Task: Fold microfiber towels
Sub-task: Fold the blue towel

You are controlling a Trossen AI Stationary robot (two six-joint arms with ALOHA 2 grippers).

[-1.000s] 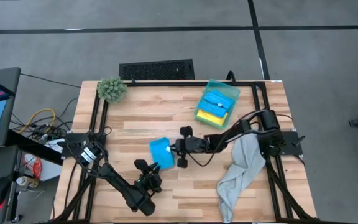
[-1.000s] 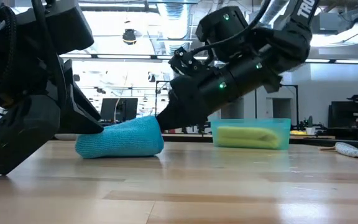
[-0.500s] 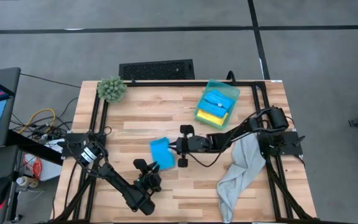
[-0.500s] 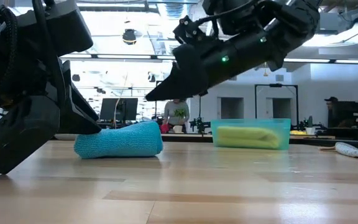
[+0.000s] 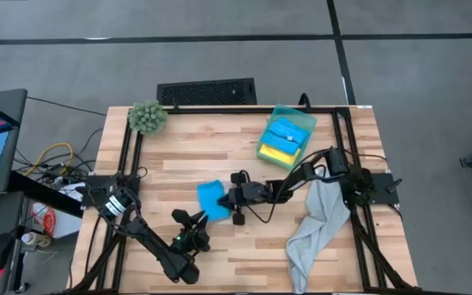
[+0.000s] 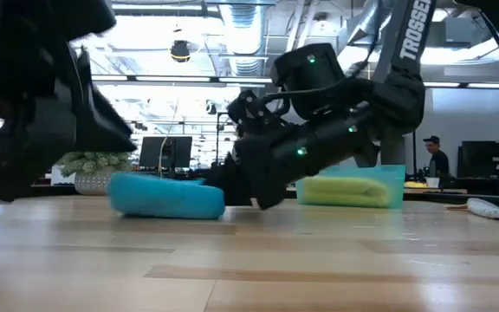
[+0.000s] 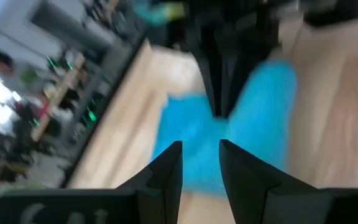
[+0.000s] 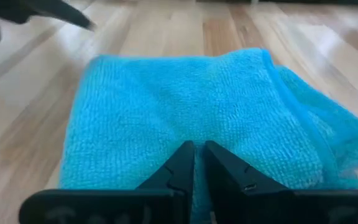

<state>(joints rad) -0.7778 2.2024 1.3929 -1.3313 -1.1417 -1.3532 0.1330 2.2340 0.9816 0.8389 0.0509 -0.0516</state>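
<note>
A bright blue towel (image 5: 211, 199), folded to a small square, lies flat on the table's middle; it also shows in the low view (image 6: 165, 198). My right gripper (image 5: 227, 199) is shut and rests on the towel's right part (image 8: 197, 152). My left gripper (image 5: 188, 218) is open just off the towel's near left corner, raised and touching nothing; its wrist view shows the towel (image 7: 253, 130) ahead of it. A blue and a yellow towel lie in the green bin (image 5: 286, 135). A pale grey towel (image 5: 314, 225) lies crumpled at the right. My right gripper presses its shut fingertips (image 8: 185, 155) down on the top face of the folded blue towel, near its right edge (image 8: 241, 155). The fingers come from the table's right, slanting down. The towel lies flat on the table under them.
The green bin stands at the far right, seen behind my right arm in the low view (image 6: 353, 186). A fuzzy green plant (image 5: 147, 117) stands at the far left corner. The grey towel reaches the table's near right edge. Bare wood lies left of and nearer than the blue towel.
My right gripper rose above the towel, then came down toward the table's left onto the towel's right part. The towel, rounded before, now lies flatter. My left gripper has risen slightly.
</note>
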